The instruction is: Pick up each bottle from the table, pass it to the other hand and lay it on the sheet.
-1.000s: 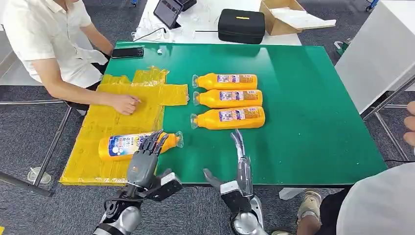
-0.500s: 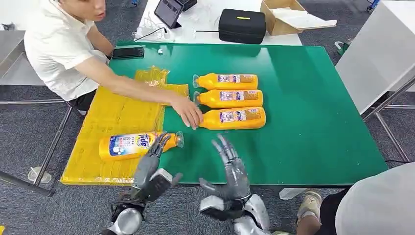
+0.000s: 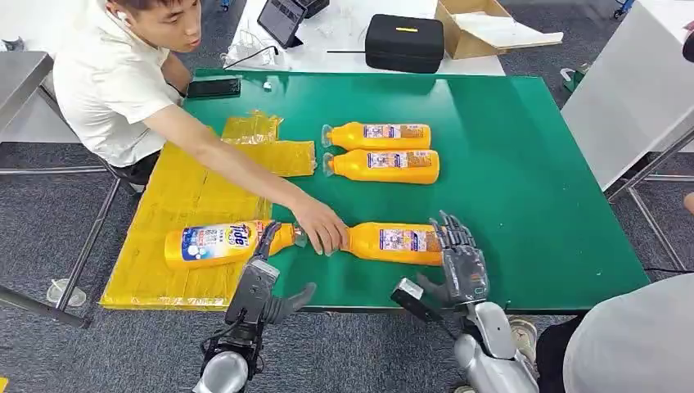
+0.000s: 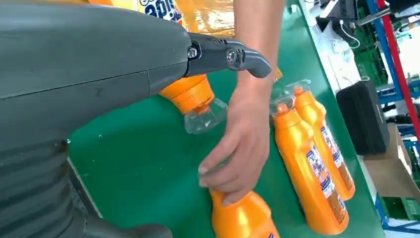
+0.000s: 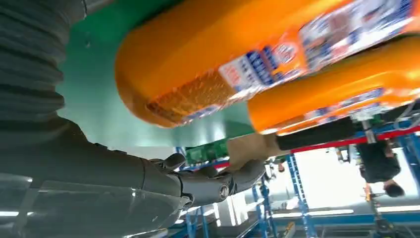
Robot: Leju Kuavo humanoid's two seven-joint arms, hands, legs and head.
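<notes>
The right hand (image 3: 460, 260) rests at the base end of a bottle (image 3: 394, 242) lying on the green table (image 3: 532, 180), its fingers spread over the base without a clear clasp around it. A person's hand (image 3: 321, 231) grips that bottle's neck at the far end from the right hand. The left hand (image 3: 263, 278) hovers with fingers apart and holding nothing, just beside the cap of a second bottle (image 3: 214, 243) that lies on the yellow sheet (image 3: 188, 196). Beyond the right hand, two more bottles (image 3: 380, 150) lie side by side on the table.
</notes>
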